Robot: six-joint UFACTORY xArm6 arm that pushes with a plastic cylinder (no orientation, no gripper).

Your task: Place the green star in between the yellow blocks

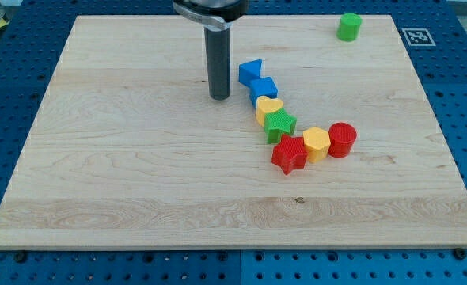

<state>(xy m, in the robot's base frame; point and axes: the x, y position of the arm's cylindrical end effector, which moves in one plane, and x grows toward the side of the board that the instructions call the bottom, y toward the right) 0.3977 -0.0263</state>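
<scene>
The green star (280, 124) lies near the board's middle, touching a yellow heart-shaped block (268, 108) just above and to its left. A yellow hexagonal block (317, 142) lies below and to the right of the star, a small gap away. A red star (289, 153) sits right under the green star, touching the yellow hexagon's left side. My tip (220, 96) rests on the board to the left of the block chain, about level with the blue cube and apart from every block.
A blue triangular block (250, 72) and a blue cube (263, 89) continue the chain upward from the yellow heart. A red cylinder (343, 139) touches the yellow hexagon's right side. A green cylinder (348, 27) stands alone at the view's top right. The wooden board (123, 182) sits on a blue perforated table.
</scene>
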